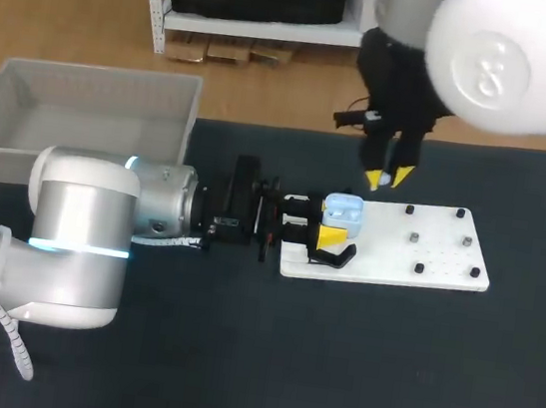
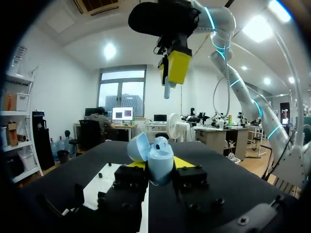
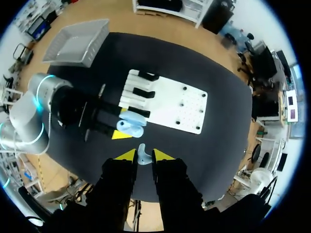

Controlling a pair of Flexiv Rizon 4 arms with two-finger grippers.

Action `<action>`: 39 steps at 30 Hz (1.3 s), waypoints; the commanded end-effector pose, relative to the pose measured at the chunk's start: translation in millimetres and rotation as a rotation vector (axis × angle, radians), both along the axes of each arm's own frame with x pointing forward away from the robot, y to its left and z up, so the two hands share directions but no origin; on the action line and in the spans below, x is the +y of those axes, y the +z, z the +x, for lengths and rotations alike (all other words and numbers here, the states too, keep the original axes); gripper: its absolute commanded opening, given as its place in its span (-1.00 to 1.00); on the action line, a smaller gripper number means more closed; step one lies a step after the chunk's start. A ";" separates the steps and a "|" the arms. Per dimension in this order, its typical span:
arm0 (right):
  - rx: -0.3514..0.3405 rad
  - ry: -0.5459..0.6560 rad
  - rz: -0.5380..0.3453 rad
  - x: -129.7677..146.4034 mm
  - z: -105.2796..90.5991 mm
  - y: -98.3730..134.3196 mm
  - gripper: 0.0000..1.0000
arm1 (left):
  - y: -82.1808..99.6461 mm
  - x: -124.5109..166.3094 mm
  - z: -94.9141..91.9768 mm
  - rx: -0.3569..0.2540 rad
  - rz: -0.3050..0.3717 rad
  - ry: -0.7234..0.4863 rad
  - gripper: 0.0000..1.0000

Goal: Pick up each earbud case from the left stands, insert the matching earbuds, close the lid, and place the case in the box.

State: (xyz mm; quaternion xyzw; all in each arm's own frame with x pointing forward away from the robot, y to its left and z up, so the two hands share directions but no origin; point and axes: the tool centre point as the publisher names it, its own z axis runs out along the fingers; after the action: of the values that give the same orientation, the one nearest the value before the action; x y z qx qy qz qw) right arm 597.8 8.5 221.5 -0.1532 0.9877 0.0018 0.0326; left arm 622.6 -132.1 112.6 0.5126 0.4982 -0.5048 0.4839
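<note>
Where head view looks down, you see dark table (image 1: 232, 360), grey box (image 1: 97, 73) at far left corner, white peg board (image 1: 428, 253) right of middle. Left gripper (image 1: 332, 226) lies level at board's left edge, fingers pinching pale blue earbud case (image 1: 343, 209), lid open. Right gripper (image 1: 387, 177) hangs just behind case.
Left wrist view: case upright between own fingers, lid tilted back. Right gripper overhead, earbud (image 2: 166, 90) nipped between yellow tips.
Right wrist view: own tips pressed on earbud. Case ahead at board's edge, black stands (image 3: 144, 92) beside it.
</note>
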 end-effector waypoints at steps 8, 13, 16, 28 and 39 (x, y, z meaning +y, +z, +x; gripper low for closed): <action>-0.016 -0.044 -0.052 33.0 -3.0 -13.8 -1.00 | -1.1 -0.1 -0.5 -0.003 -0.004 0.004 -1.00; -0.040 -0.075 -0.050 35.7 -2.6 -18.4 -1.00 | -1.1 -0.1 -0.5 -0.003 -0.004 0.004 -1.00; -0.046 -0.085 -0.042 36.0 -1.4 -20.7 -1.00 | -1.1 -0.1 -0.5 -0.003 -0.004 0.004 -1.00; -0.021 -0.097 -0.015 38.6 3.1 -31.3 -1.00 | -1.1 -0.1 -0.5 -0.003 -0.004 0.004 -1.00; 0.018 -0.081 -0.020 43.1 6.0 -38.5 -1.00 | -1.1 -0.1 -0.5 -0.003 -0.004 0.004 -1.00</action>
State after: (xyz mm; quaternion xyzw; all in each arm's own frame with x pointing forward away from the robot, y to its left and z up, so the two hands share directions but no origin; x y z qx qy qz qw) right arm 599.9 48.7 183.1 -0.1131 0.9932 -0.0064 0.0274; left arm 622.6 -132.1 112.6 0.5126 0.4982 -0.5048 0.4839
